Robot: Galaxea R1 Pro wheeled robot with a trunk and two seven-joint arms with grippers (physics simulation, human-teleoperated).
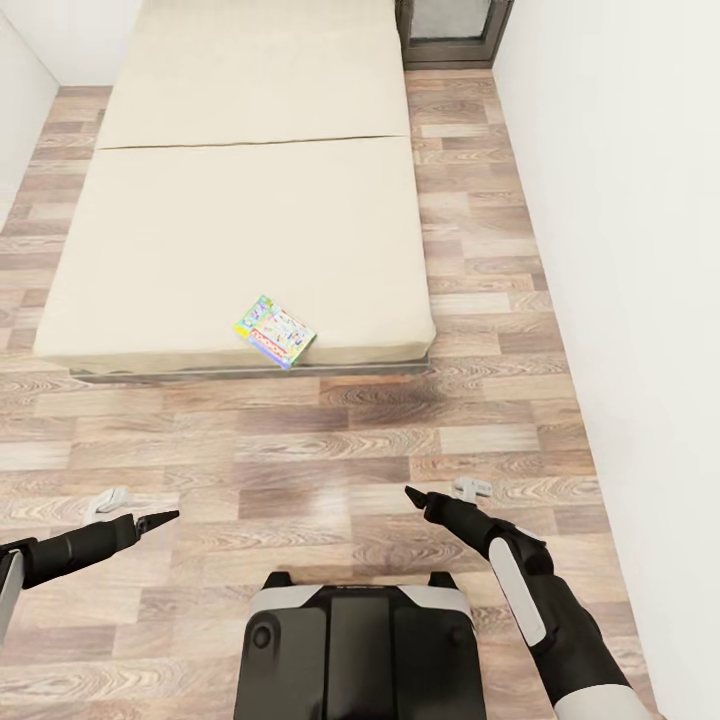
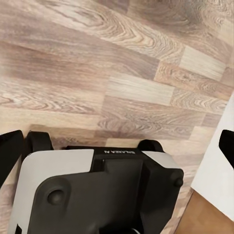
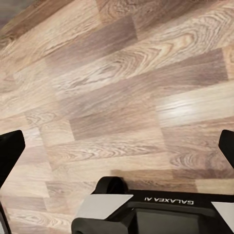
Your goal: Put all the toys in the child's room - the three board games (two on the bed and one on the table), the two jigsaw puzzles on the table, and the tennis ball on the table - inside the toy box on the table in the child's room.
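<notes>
1 board game [image 1: 275, 332] on bed [image 1: 200, 240]

Yellow-green lettered board game [image 1: 275, 332], cream bed [image 1: 240, 220], brown wood-plank floor [image 1: 330, 440]

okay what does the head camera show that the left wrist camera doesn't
Head view alone: the bed with one board game lying flat near its foot edge, the white walls, and both arms, left gripper and right gripper held over the floor. Left wrist view alone: a close look down onto the robot's base. Shared: the wood-plank floor and the base.
</notes>
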